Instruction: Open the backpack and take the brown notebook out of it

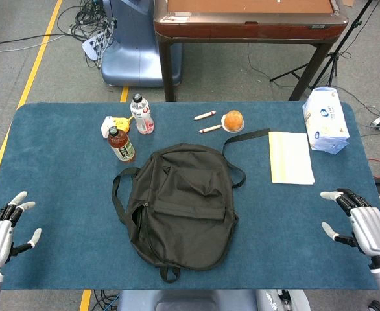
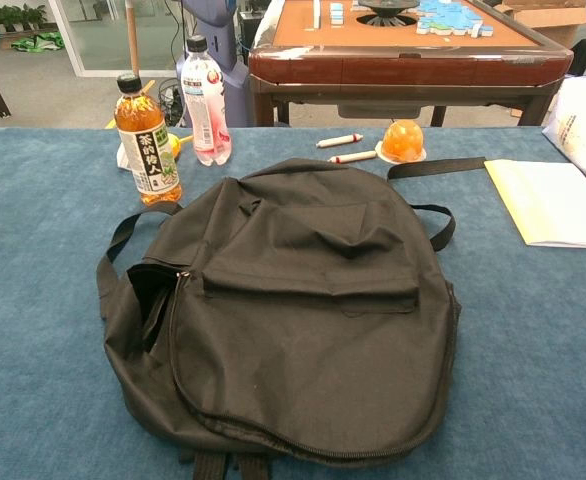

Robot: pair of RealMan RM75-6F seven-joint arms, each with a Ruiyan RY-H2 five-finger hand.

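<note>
The left hand [image 1: 5,227] is raised over the near left edge of the table [image 1: 60,162], fingers spread and holding nothing. Two bottles are standing at the back left: a brown tea bottle [image 1: 120,144] and, behind it, a pink-labelled one [image 1: 141,114], with a small yellow and white item [image 1: 114,122] lying beside them. The one backpack [image 1: 180,204], black, is lying flat in the middle, its long axis running from the far edge toward the robot, straps [image 1: 245,136] trailing at the far end and its side zip gaping partly open on the left. The notebook is showing. Behind the backpack two red-tipped markers [image 1: 207,122] are lying next to an orange on a small dish [image 1: 233,121]. The pale yellow notebook [image 1: 290,157] is lying to the right, a tissue pack [image 1: 325,120] just beyond it. The right hand [image 1: 358,220] is raised, open and empty at the near right edge. Blue cloth is covering the table; a wooden game table [image 1: 248,19], grey floor and cables are showing behind.
</note>
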